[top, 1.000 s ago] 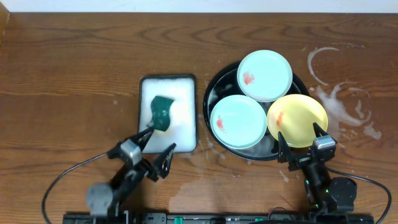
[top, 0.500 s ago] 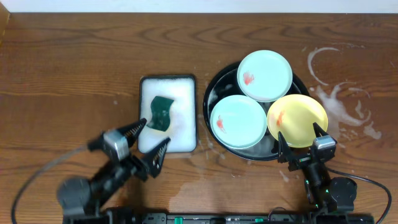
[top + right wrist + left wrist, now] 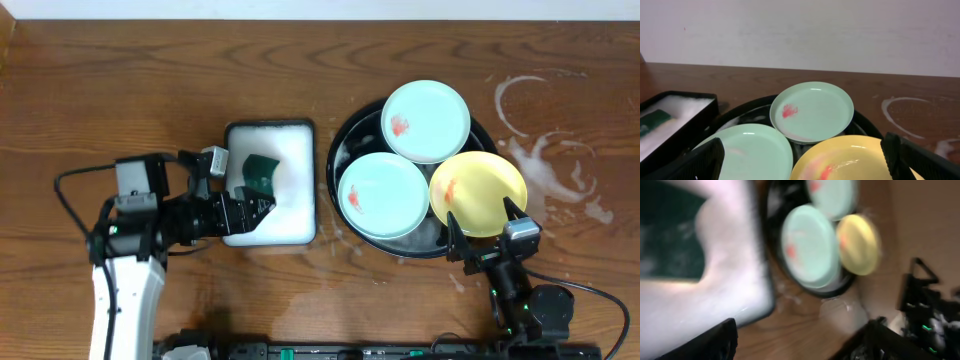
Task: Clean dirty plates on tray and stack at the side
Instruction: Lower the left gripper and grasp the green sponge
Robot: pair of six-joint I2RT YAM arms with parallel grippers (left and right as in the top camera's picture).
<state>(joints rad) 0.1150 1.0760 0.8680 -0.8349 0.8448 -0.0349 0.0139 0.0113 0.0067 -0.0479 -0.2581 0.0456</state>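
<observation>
Soap-streaked tabletop (image 3: 120,90) is spread beneath the left gripper (image 3: 243,190), jaws apart over the sponge (image 3: 262,172), and the right gripper (image 3: 481,225), jaws apart just short of the plates (image 3: 385,194) in the black tray (image 3: 336,150), where a sudsy plate could be let slip if pinched thinly.

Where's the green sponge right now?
In the overhead view, the green sponge lies in the foam of the white tray, left of the black tray. The open left gripper is at its lower-left edge.

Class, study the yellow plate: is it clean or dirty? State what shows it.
Dirty. The yellow plate bears a red-orange smear near its left edge, visible overhead and from the right wrist.
</observation>
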